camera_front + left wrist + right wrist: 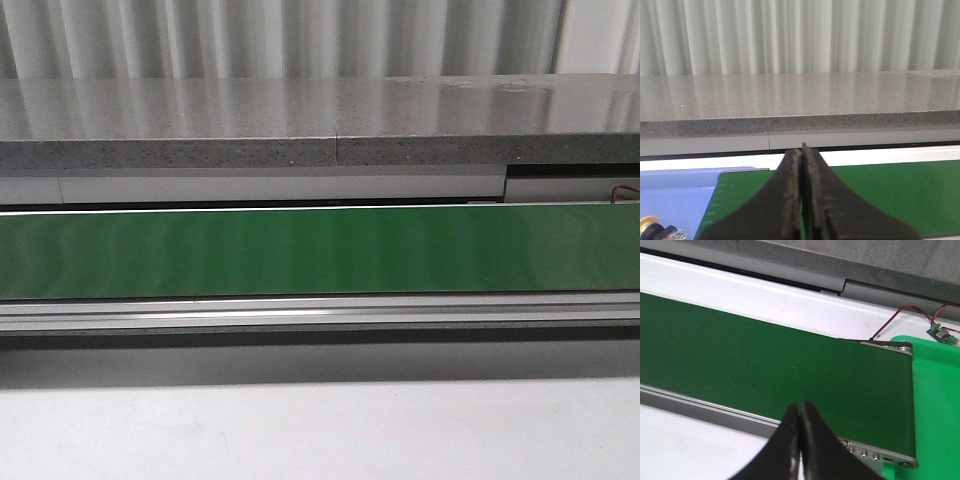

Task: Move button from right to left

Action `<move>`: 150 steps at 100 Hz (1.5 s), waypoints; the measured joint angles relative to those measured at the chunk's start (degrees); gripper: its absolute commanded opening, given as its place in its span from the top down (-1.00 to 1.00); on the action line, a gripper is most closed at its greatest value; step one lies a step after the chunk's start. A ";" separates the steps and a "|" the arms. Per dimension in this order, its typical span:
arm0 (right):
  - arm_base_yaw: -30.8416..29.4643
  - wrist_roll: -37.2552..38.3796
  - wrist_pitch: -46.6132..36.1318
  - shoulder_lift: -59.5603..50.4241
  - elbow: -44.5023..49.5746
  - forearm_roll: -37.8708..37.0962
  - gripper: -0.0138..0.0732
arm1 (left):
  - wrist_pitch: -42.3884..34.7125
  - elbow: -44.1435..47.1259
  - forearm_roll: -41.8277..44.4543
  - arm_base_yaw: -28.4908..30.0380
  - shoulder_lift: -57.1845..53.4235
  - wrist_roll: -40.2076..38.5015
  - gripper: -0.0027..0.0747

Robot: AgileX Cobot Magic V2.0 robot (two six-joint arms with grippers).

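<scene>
— Both pincers sit pressed together, empty: left gripper (802, 210) and right gripper (799, 440) above the long green conveyor belt (320, 252).

— And the small yellow-capped push button (651, 227)?

— Beside the left pincer, on the pale blue tray (680, 195) past the belt's end. Its long axis is unclear; it's nearer the left arm.

Belt (320, 250) surface clear, unobstructed

Lab or workshop: green conveyor belt (320, 252), granite counter (300, 120), exposed circuit board (942, 334).
</scene>
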 measured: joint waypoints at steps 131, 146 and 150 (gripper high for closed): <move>9.18 38.34 -32.30 -28.44 30.63 -29.79 0.82 | -0.31 0.00 -0.02 0.00 0.00 0.00 0.98; 9.18 38.37 -33.45 -33.37 34.54 -28.44 0.82 | -0.31 0.00 -0.02 0.00 0.00 0.00 0.98; 9.18 38.37 -33.45 -34.60 35.13 -28.18 0.82 | -0.31 0.00 -0.02 0.00 0.00 0.00 0.98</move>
